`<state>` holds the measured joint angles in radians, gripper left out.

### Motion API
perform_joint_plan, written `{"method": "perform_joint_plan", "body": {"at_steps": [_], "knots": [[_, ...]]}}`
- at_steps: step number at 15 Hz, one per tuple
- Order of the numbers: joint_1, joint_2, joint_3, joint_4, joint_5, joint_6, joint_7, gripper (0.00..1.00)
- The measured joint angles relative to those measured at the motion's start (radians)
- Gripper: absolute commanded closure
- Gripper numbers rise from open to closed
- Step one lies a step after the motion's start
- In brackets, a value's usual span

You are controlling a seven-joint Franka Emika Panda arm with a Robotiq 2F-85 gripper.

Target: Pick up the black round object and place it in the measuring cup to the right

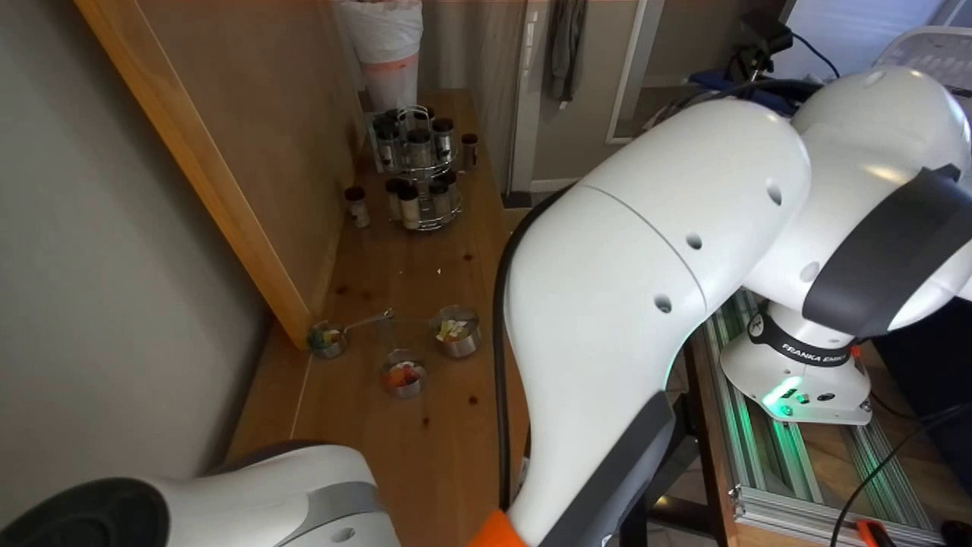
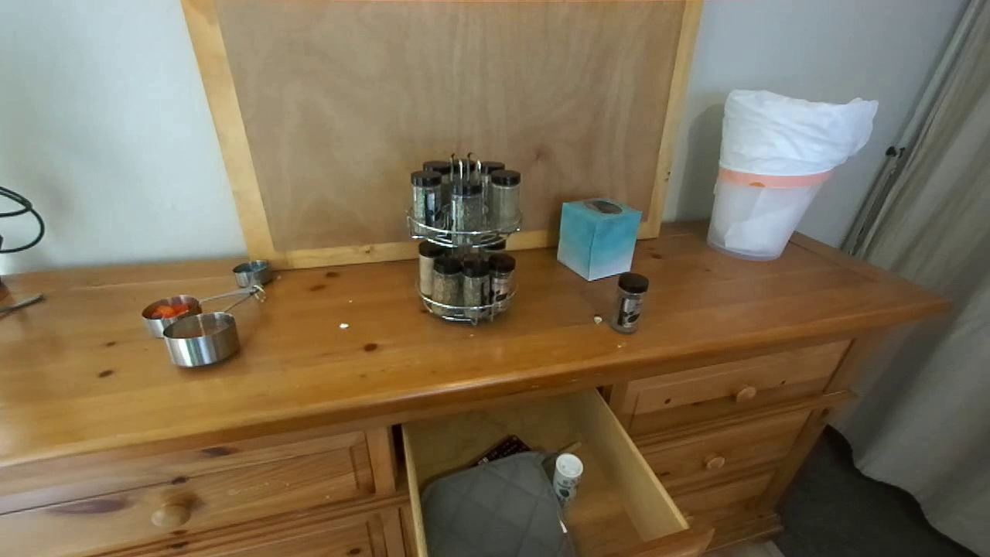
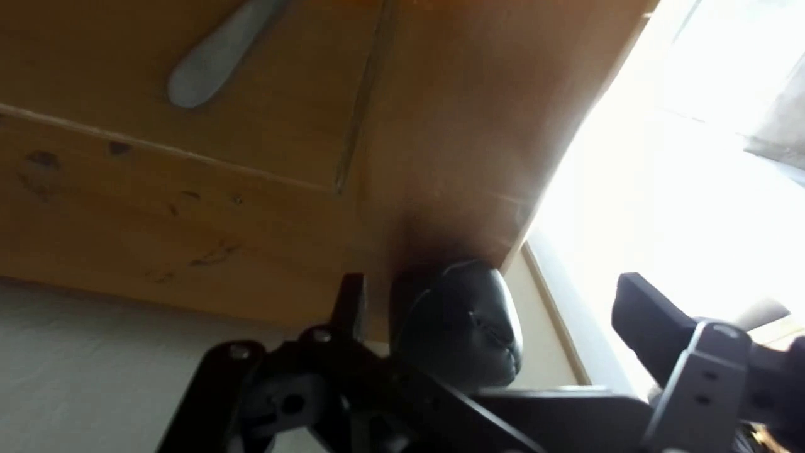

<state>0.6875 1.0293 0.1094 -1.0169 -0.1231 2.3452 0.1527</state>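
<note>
A glossy black rounded shape, which looks like the black round object [image 3: 465,321], shows in the wrist view near a corner of the wooden top. Neither exterior view shows it. My gripper [image 3: 497,308] is open around it in the wrist view, with room on both sides. The gripper body hides its lower part, and I cannot tell its depth relative to the fingertips. The gripper is out of view in both exterior views. The measuring cup, silvery with pale contents, stands on the wooden top in both exterior views [image 1: 460,347] [image 2: 203,350].
Beside it stand a cup with red-orange contents [image 1: 406,389] and a greenish-filled cup with a long handle [image 1: 329,350]. A spice rack [image 2: 464,232], tissue box [image 2: 595,240] and jar [image 2: 628,303] stand farther along. A drawer [image 2: 634,503] is open. A grey utensil [image 3: 214,63] lies on the wood.
</note>
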Motion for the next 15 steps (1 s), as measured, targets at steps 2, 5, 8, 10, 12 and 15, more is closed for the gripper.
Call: {"method": "perform_joint_plan", "body": {"at_steps": [2, 5, 8, 10, 12, 15], "knots": [[0.021, 0.048, -0.028, 0.064, -0.017, 0.0, 0.0, 0.0], [0.039, 0.101, -0.058, 0.137, -0.025, 0.001, 0.0, 0.0], [0.044, 0.143, -0.071, 0.203, -0.025, 0.0, -0.001, 0.34], [0.044, 0.168, -0.073, 0.244, -0.025, -0.003, -0.003, 0.5], [0.044, 0.189, -0.073, 0.281, -0.025, -0.017, -0.005, 0.62], [0.045, 0.203, -0.067, 0.319, -0.024, -0.063, -0.012, 0.75]]}}
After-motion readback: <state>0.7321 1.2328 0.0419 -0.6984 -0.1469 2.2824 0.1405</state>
